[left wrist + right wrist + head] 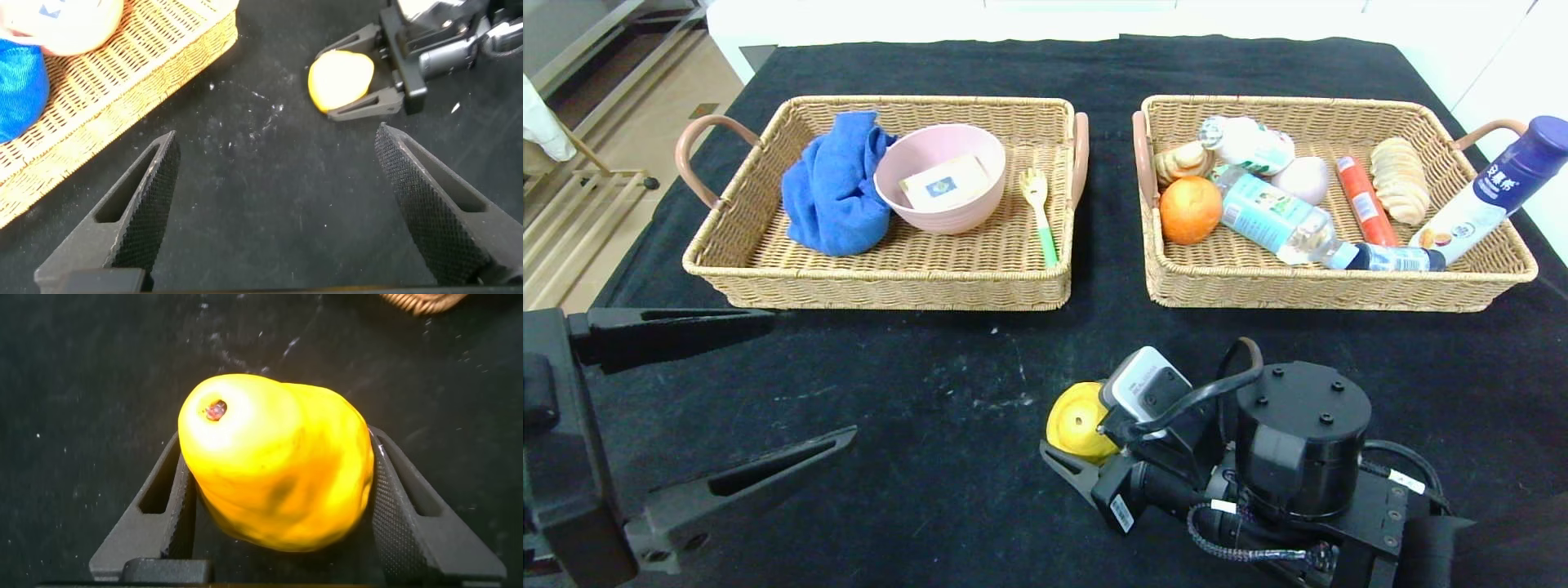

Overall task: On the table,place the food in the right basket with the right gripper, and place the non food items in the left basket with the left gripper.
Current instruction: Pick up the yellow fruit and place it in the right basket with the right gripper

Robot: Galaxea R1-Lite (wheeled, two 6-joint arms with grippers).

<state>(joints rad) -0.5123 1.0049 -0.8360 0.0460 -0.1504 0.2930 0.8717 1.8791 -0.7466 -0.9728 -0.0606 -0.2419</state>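
Pear (1076,421), yellow and lying on the black table (915,392), sits near the front edge, a little right of centre, clamped between the two dark fingers of the right gripper (1068,447). In the right wrist view the pear (276,461) fills the gap between the fingers (400,514), both pads pressing its sides.

Going from the left: the left gripper (768,392) hovers low at the front left corner, its fingers spread wide with nothing between them; its own camera shows bare cloth between the pads (143,208).

Behind it stands the left basket (882,282), holding a blue cloth (833,192), a pink bowl (941,200) with a small white box (945,184) inside, and a fork (1039,214) with a green handle.

Just beside it, the right basket (1339,290) holds an orange (1190,210), a clear water bottle (1282,222), a white bottle with dark-blue cap (1490,192) leaning on the far right wall, pastries (1401,188), a red sausage stick (1364,202) and a small white bottle (1245,143).
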